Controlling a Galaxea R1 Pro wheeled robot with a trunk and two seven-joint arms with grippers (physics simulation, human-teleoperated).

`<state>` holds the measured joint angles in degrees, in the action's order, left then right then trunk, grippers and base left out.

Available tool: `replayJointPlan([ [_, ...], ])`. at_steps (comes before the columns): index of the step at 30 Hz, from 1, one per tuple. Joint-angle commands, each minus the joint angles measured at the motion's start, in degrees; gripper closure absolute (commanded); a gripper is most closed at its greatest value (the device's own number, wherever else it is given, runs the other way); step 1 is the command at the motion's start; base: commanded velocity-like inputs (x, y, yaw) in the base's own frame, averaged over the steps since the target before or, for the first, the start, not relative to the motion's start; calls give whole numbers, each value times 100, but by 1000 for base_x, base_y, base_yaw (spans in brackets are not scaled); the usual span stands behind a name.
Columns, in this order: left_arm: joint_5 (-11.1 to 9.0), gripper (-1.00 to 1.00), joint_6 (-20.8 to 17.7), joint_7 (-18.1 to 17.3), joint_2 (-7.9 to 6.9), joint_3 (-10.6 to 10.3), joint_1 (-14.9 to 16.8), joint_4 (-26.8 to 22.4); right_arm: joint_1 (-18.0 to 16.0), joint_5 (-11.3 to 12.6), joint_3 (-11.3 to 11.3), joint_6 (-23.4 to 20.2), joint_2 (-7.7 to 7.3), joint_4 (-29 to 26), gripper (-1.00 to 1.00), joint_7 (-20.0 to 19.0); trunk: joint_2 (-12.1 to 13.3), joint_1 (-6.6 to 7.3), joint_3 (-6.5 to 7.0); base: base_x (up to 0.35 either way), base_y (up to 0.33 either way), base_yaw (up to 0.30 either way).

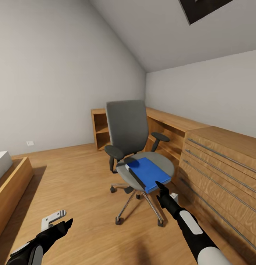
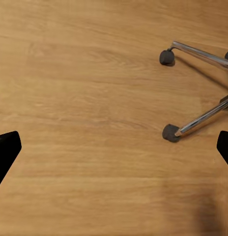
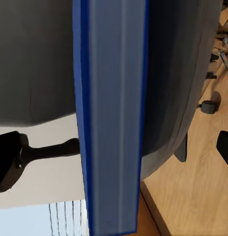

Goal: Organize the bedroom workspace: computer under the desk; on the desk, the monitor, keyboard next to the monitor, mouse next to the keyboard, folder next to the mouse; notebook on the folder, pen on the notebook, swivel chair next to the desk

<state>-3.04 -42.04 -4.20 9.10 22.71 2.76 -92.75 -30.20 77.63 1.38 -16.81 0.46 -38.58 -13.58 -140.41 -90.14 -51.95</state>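
Head view: my right arm reached forward and up, right gripper (image 1: 162, 186) at the near edge of the swivel chair (image 1: 133, 147) seat, fingertips just beside the near corner of the folder (image 1: 149, 173). Couldn't tell from here if they touched it. My left gripper (image 1: 61, 222) hung low over the floor (image 1: 76, 184), well apart from the chair, fingers spread, nothing held. Room: grey walls, sloped ceiling, light wood planks. Low wooden cabinets (image 1: 216, 165) ran along the right wall, open shelves in the corner. Wood bed frame (image 1: 10, 184) at the left edge. Folder lay flat on the grey seat, bright blue with a dark edge, one corner overhanging the seat front toward me.

Left wrist view: both finger tips (image 2: 7, 150) sat at the frame's opposite edges, wide apart, released. Bare plank floor below, plus two metal legs of the chair's star base (image 2: 202, 118) with black castors.

Right wrist view: finger tips (image 3: 8, 157) also far apart, so pincer open, not grasping. Folder (image 3: 114, 113) edge-on between them, close up, blue cover with a paler grey-blue band along the edge. Grey seat behind it, black armrest (image 3: 50, 150) against the wall.
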Motion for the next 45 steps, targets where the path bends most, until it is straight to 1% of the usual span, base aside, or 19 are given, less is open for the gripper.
replayJointPlan([
  [1, -30, -100, -29, -18, 7, 18, 5, -6, -3, 44, 14, -33, 5, 11, -100, -4, -2, 0, -6, 61, 0, 0],
  [14, -30, -100, -13, -16, 4, 28, 5, -6, -3, 42, 11, -33, 24, 43, -100, 4, -2, 0, -6, 130, 0, 0],
  [33, -30, -100, -14, -15, 4, 40, 5, -5, -3, 34, 11, -33, 24, 44, -100, 10, -2, 0, -6, 13, 0, 0],
  [34, -30, -100, -14, -16, 4, 40, 5, -3, -3, 34, 11, -33, 24, 44, 100, 11, -2, 0, -6, 0, 0, 0],
  [45, -30, -100, -15, -16, 4, 40, 5, -5, -3, 31, 11, -33, 24, 38, 100, 13, -2, 0, -6, 0, 0, 0],
])
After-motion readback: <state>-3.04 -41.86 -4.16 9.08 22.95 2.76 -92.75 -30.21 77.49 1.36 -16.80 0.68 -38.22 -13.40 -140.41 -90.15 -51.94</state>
